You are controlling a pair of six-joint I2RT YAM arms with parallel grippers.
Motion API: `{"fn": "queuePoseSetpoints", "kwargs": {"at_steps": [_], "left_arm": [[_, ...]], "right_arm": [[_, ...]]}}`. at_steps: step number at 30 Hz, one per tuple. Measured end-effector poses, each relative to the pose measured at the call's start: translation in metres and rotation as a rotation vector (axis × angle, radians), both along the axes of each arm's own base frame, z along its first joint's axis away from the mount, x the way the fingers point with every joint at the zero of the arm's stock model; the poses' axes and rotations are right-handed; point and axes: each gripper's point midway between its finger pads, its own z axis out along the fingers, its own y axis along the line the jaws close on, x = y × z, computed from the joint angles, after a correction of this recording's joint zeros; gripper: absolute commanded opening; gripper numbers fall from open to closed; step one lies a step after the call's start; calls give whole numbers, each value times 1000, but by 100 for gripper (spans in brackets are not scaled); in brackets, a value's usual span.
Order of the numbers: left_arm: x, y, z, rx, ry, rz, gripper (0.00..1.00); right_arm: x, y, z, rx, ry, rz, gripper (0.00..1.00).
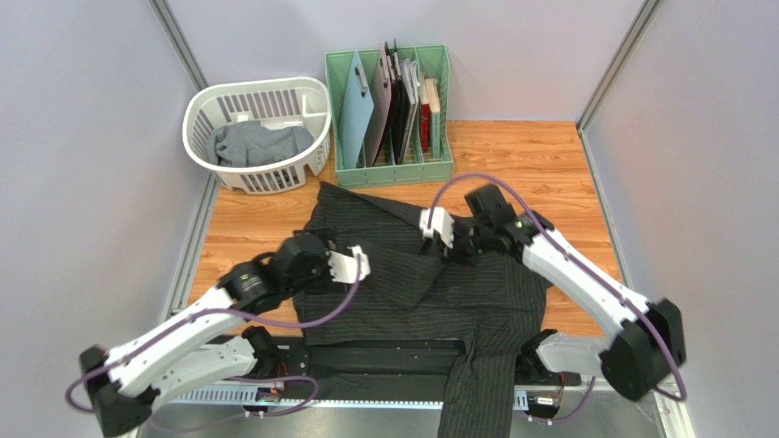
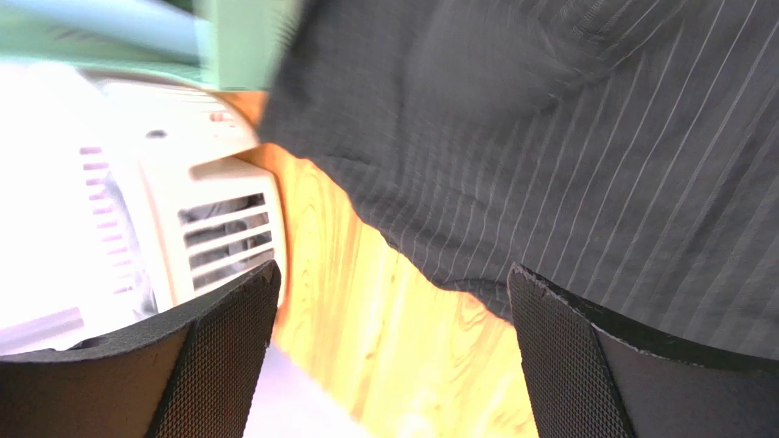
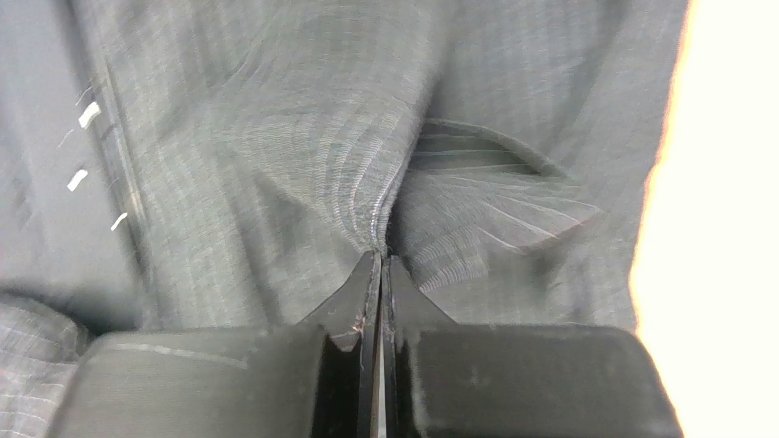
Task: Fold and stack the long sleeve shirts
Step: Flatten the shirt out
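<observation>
The black pinstriped shirt lay spread across the middle of the table, its length running from the green rack toward the near edge, where one sleeve hung over. The right jaws were pinched shut on a ridge of cloth near its centre. The left jaws stood wide open and empty at its left edge. The grey shirt sat well apart in the white basket. Any fold looked the right arm's to lead.
</observation>
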Motion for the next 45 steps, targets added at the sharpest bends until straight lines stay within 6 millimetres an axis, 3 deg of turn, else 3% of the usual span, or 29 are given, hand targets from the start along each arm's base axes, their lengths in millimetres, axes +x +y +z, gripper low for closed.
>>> {"fn": "queuePoseSetpoints", "kwargs": {"at_steps": [2,4,5,8,12,15,18,21,27,33,38,45], "left_arm": [[-5,8,25,-135,-12,36,99],[-14,12,49,-282,-28,61,99],[-18,13,57,-340,-30,76,99],[-22,15,66,-450,-1,156,99],[-18,18,59,-493,77,273,99],[-10,16,69,-540,140,348,99],[0,9,84,-611,200,400,98],[12,7,88,-681,287,466,97],[25,6,74,-770,494,584,95],[23,8,67,-832,612,638,95],[20,4,69,-855,641,625,95],[18,1,70,-866,658,613,95]], "right_arm": [[-29,-13,-13,-18,12,33,1],[-65,-31,-40,-70,66,78,11],[-80,-41,-54,-101,94,97,31],[-117,-70,-84,-199,158,155,74],[-130,-83,-80,-241,160,194,84],[-117,-66,-54,-192,157,157,86],[-90,-29,-21,-86,171,100,86],[-60,7,-7,6,191,33,84],[-9,54,-33,31,305,-96,76],[39,89,-68,19,379,-211,74],[49,94,-88,2,438,-283,73],[57,85,-99,-6,503,-377,73]]}}
